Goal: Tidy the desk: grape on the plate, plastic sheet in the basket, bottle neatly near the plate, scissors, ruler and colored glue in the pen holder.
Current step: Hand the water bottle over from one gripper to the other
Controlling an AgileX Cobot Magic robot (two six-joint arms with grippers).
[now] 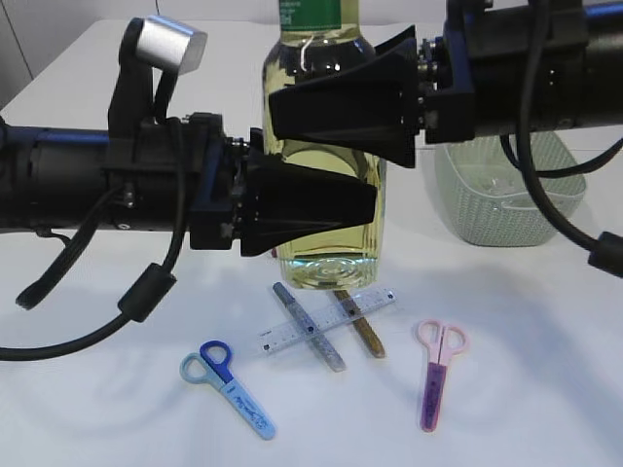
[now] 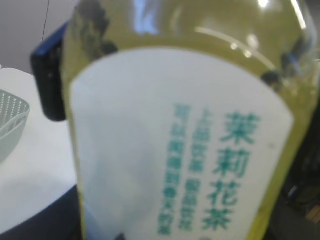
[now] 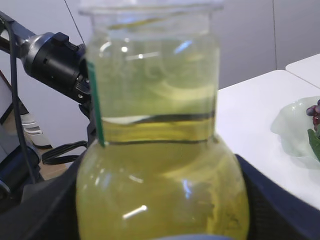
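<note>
Two grippers close on one bottle (image 1: 326, 185) of yellow-green liquid, which stands upright above the table (image 1: 545, 370). The left gripper (image 1: 311, 206) clamps the bottle's lower body; its black fingers press the sides. The right gripper (image 1: 341, 107) clamps the bottle higher up, just below the green label. The bottle's base is clear of the table. Directly in front of the bottle lie a clear ruler (image 1: 326, 322) and two glue pens (image 1: 309, 327), crossed and touching. Front-left of the bottle lie blue scissors (image 1: 229, 387); front-right lie pink scissors (image 1: 438, 373). Right of the bottle, behind the right arm, stands the pale green basket (image 1: 506, 199). In the right wrist view, a translucent plate (image 3: 295, 131) holding dark grapes (image 3: 314, 111) sits beyond the bottle (image 3: 160, 150).
</note>
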